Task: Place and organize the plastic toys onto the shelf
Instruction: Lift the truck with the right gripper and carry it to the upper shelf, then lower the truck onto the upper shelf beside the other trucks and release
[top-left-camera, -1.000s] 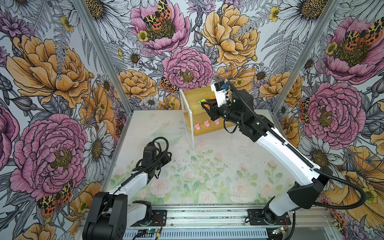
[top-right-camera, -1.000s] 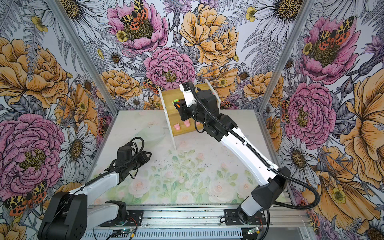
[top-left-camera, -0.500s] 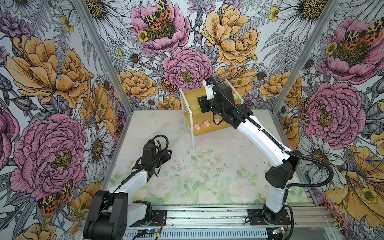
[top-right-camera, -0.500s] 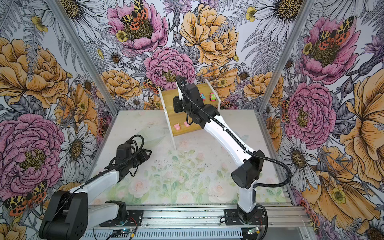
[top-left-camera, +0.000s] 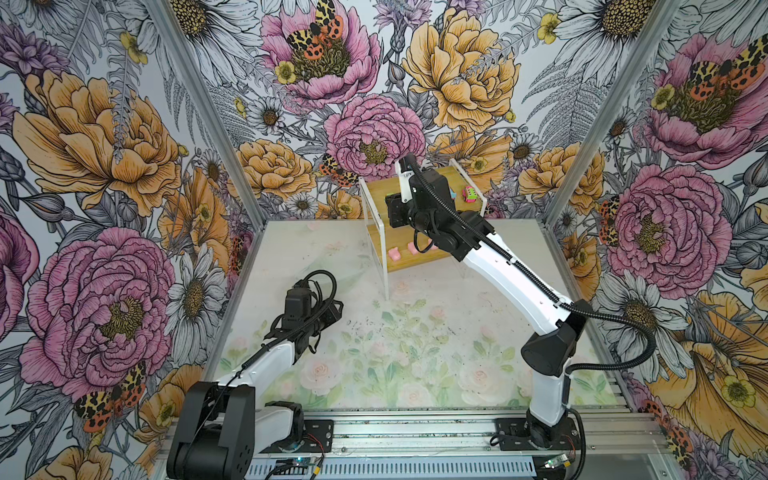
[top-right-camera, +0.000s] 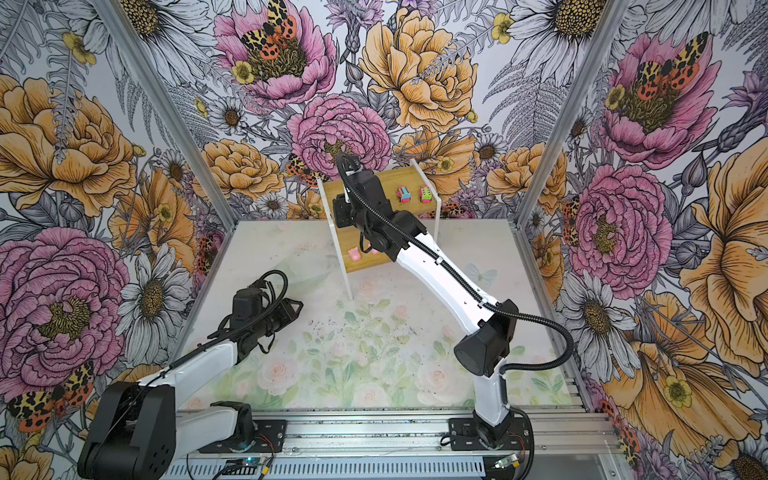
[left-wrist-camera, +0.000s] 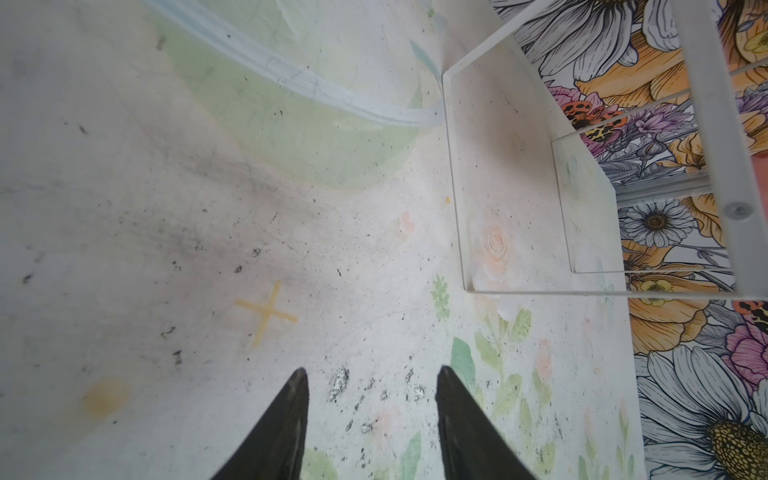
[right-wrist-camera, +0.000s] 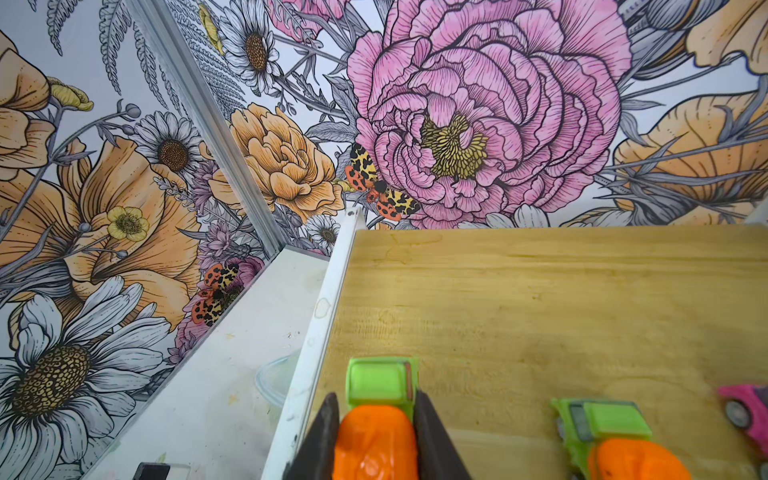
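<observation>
You have no words, numbers, labels or brand marks to read in any view. The one sign is a faded yellow cross (left-wrist-camera: 266, 313) drawn on the table (left-wrist-camera: 124, 208), and you can see it in the left wrist view. It is two thin strokes crossing at a tilt, among dark scuffs on the left part of the table, nearer than the shelf (left-wrist-camera: 727, 145).

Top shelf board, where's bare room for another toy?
Bare wood runs behind the cars to the wall-side edge of the top board. The near row is crowded: gripped orange car by the white rail, second orange car, pink car.
</observation>
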